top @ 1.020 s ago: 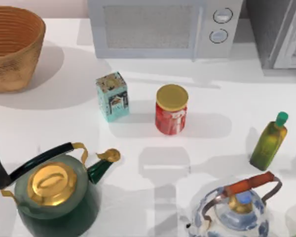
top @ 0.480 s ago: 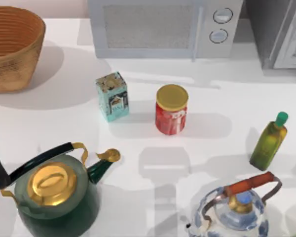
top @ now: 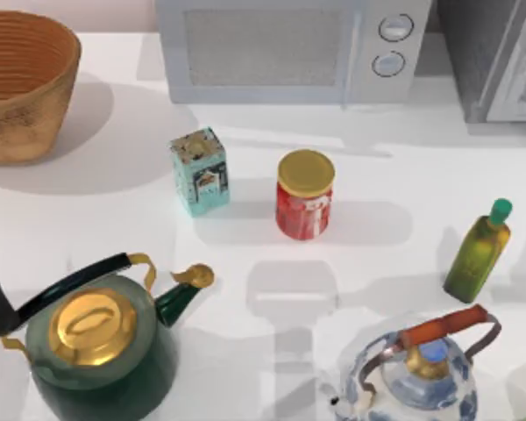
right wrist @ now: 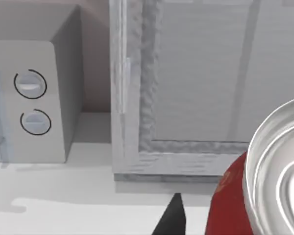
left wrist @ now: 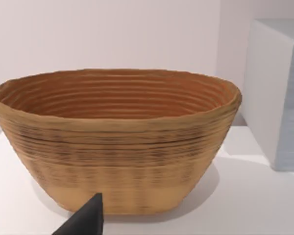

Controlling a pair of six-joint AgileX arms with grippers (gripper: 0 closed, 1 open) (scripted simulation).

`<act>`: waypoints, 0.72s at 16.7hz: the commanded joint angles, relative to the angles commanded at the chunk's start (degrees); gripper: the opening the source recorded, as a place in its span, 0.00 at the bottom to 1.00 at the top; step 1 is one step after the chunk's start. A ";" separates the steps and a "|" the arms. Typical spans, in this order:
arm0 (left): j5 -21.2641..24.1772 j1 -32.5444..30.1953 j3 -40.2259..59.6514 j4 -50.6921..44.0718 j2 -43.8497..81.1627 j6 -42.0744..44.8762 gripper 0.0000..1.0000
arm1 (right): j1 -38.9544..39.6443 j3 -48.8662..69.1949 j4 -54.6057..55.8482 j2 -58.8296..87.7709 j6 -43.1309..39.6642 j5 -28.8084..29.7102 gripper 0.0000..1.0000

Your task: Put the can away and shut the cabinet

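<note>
- While the can (right wrist: 277, 188) is outside the cabinet (right wrist: 196, 98), only the grasp counts as done, in my judgement.
- Location: the can is held up off the counter (right wrist: 63, 186) in the right gripper, out in front of the cabinet and well short of its door (right wrist: 206, 73).
- Appearance: the can has a red body and a bright silver top with a raised rim. It is tilted with its top towards the camera and is cut off by the frame edge.
- Right gripper (right wrist: 172, 218): it is in front of the cabinet, holding the can.
- Left gripper (left wrist: 85, 220): it is far from the cabinet, beyond the microwave (top: 289, 48), facing the basket (left wrist: 117, 142). Its state cannot be told and it appears idle.
- Cabinet: it is grey and speckled with a pale framed door. Whether the door is ajar cannot be settled.
- Outstanding: place the can inside the cabinet, and shut the door.
</note>
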 joint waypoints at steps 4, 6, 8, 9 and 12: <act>0.00 0.00 0.00 0.00 0.00 0.00 1.00 | 2.57 22.69 -6.23 18.87 -0.56 2.40 0.00; 0.00 0.00 0.00 0.00 0.00 0.00 1.00 | 4.00 35.94 -9.24 28.73 -0.44 3.57 0.00; 0.00 0.00 0.00 0.00 0.00 0.00 1.00 | 5.34 48.80 -11.95 37.65 -0.06 4.72 0.00; 0.00 0.00 0.00 0.00 0.00 0.00 1.00 | 5.93 54.75 -13.12 41.53 0.21 5.27 0.00; 0.00 0.00 0.00 0.00 0.00 0.00 1.00 | 7.40 69.45 -15.78 50.88 1.16 6.78 0.00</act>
